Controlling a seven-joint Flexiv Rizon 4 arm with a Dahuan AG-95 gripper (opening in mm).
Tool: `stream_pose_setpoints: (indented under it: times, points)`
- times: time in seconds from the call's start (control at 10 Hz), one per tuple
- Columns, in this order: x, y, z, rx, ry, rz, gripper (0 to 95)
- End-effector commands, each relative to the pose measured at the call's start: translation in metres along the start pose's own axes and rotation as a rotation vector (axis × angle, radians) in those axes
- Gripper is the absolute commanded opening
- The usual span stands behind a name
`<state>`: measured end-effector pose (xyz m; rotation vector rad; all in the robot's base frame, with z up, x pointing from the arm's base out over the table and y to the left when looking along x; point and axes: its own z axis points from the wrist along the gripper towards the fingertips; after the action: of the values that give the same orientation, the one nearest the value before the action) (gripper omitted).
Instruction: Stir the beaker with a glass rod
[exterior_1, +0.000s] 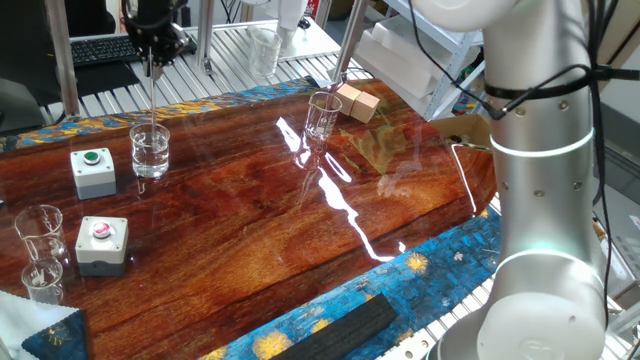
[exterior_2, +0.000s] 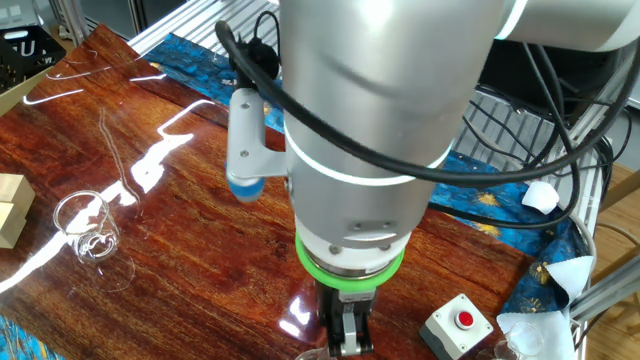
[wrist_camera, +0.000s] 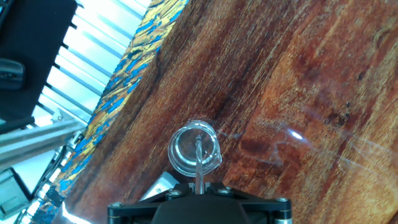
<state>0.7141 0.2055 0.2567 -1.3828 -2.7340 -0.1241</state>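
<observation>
— Standing on the wooden table (exterior_1: 260, 210) near its far left edge is 1 beaker (exterior_1: 150, 151), upright, with clear liquid in its lower part; can you count the rest?

— 1 glass rod (exterior_1: 152, 95) hangs straight down into that beaker from the gripper (exterior_1: 152, 62) above it. In the hand view the rod (wrist_camera: 199, 160) runs from between the fingers down into the round mouth of the beaker (wrist_camera: 194, 149).

— And the claw?

— Clenched on the top of the rod, fingers pinched together around it, pointing straight down. In the other fixed view the gripper (exterior_2: 345, 335) shows only as dark fingers under the green ring of the arm (exterior_2: 370, 130); the rod cannot be made out there.

— Other glassware?

— 1 taller narrow glass (exterior_1: 323, 116) stands well apart toward the far middle of the table, just beside 2 wooden blocks (exterior_1: 358, 103). 2 small beakers (exterior_1: 40, 250) sit at the near left edge, one in front of the other.

— Boxes?

— 2 grey button boxes: 1 with a green button (exterior_1: 92, 171) just left of the beaker, 1 with a red button (exterior_1: 102, 244) nearer, beside the small beakers. 1 dark flat bar (exterior_1: 335, 328) lies on the blue patterned cloth (exterior_1: 440, 250) at the front edge
</observation>
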Motion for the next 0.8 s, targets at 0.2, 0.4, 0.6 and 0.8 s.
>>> stream_pose_setpoints:
  times: [0.2, 0.4, 0.6, 0.8]
  points:
    - [0.0039, 0.0027, -0.0011, 0.028, 0.058, -0.003, 0.0]
    - [0.0051, 0.0022, -0.0012, 0.002, 0.055, 0.026, 0.0]
    - [0.0038, 0.0034, -0.0017, -0.046, 0.038, 0.072, 0.0]
    - [0.0017, 0.0051, -0.0022, -0.095, 0.037, 0.139, 0.0]
